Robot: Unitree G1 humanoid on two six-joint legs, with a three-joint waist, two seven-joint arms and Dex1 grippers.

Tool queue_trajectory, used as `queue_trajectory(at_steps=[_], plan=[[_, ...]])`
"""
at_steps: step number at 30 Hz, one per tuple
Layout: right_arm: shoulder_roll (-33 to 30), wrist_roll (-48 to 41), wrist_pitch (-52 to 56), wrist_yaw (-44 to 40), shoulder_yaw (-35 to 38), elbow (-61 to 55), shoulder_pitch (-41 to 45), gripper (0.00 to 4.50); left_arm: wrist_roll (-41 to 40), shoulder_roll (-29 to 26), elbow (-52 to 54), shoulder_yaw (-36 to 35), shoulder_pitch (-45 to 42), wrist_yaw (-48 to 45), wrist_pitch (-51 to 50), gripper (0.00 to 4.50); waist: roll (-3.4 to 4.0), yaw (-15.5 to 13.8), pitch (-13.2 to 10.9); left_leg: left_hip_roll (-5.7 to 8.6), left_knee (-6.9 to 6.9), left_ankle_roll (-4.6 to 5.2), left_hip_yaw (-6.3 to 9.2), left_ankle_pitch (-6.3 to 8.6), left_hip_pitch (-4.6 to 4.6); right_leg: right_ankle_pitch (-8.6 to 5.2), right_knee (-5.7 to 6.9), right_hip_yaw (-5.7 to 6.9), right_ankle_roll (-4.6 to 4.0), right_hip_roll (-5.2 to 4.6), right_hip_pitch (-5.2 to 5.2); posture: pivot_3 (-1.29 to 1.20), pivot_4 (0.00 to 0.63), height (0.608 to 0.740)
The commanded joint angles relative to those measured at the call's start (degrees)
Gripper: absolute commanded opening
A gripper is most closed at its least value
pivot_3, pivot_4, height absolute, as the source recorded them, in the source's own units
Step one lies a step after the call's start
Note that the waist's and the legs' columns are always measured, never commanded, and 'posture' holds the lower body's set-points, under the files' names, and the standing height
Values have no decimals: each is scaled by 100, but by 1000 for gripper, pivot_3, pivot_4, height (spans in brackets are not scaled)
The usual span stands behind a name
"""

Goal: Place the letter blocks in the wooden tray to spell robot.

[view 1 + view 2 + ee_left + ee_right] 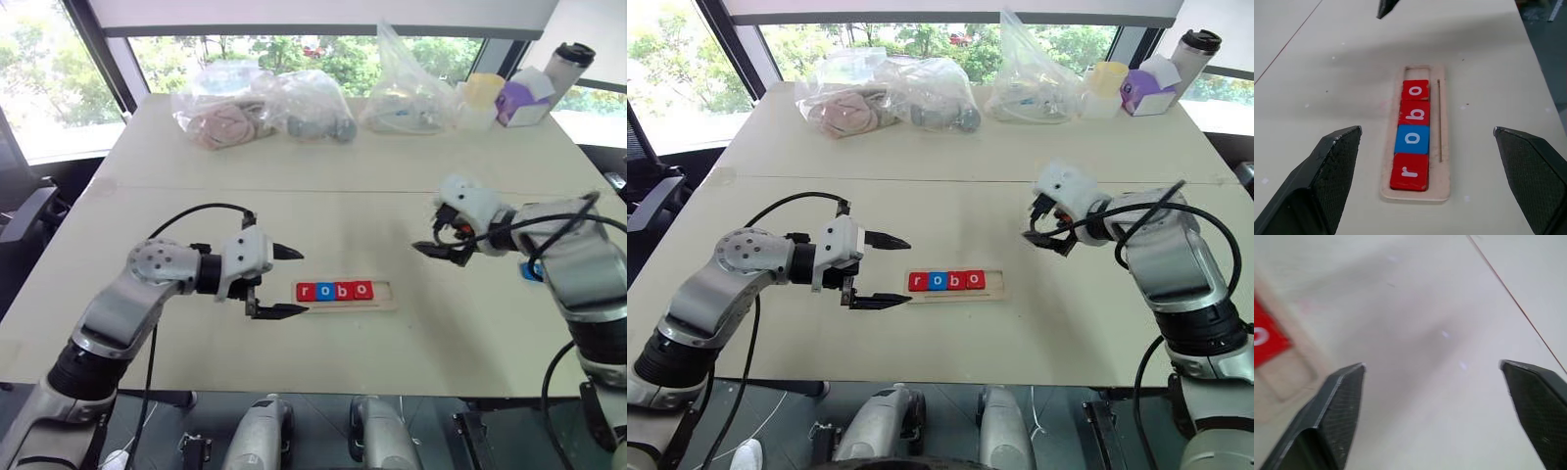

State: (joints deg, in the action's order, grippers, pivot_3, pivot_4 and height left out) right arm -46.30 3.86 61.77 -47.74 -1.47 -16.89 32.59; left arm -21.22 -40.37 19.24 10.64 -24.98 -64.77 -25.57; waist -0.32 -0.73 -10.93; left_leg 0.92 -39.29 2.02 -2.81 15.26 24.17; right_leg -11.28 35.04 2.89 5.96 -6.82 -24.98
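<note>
The wooden tray (345, 294) lies on the pale table (323, 211) between the two arms in the left eye view, its long axis running left to right across the table. Four letter blocks (335, 291) sit in it side by side: red r, blue o, red b, red o. The slot at its right end is bare, presumably kept for the t. A blue thing (531, 271) peeks out by the right forearm; whether it is the t block I cannot tell. The left gripper (284, 282) hovers just beside the tray's left end with its fingers spread wide, holding nothing. The right gripper (443, 249) hangs well apart from the tray on its right, also wide open and empty. Clear plastic bags (265, 108) and cups (480, 98) stand at the far edge.

The right eye view shows the same layout: the tray level with the near edge, the word reading from the robot's left.

In the left wrist view the tray (1418, 193) runs away from the camera between the spread fingers (1327, 171), r nearest, the empty slot farthest. This looks like a hand parked to steady or watch the tray.

In the right wrist view, two wide-set fingertips (1342, 396) frame bare table, with the tray's empty end (1288, 377) and a red block (1266, 340) at one edge.
</note>
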Motion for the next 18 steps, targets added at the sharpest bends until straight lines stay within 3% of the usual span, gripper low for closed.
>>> queue_trajectory(at_steps=[1, 10, 14, 18], plan=[[318, 470, 654, 1254, 854, -265, -395, 4486, -152, 65, 11, -20, -193, -126, 63, 4500, 0, -9, 1, 0, 0, -1, 2, -1, 0, 0, 1, 1, 0, 0, 1, 0, 150, 740], [1210, 595, 836, 2758, 2576, -487, -1525, 4486, -83, 197, -85, 85, -227, -188, 123, 4500, 1, 8, 2, 5, 1, 1, 1, -1, 5, 0, 1, -1, 2, 3, -1, 0, 150, 740], [1716, 237, 1233, 2974, 3501, -288, -1217, 4486, -94, 227, -52, 93, -182, -140, 102, 4500, 2, 21, 2, 2, 1, 2, 0, -2, 0, 0, 2, -2, 2, 6, 0, 0, 150, 740], [1821, -137, 1371, 2903, 3887, 9, -1078, 4486, -89, 244, -11, 111, -145, -87, 88, 4500, 2, 19, 2, 0, 1, 2, 2, -2, -4, 0, 2, -2, 2, 9, 4, 0, 150, 740]])
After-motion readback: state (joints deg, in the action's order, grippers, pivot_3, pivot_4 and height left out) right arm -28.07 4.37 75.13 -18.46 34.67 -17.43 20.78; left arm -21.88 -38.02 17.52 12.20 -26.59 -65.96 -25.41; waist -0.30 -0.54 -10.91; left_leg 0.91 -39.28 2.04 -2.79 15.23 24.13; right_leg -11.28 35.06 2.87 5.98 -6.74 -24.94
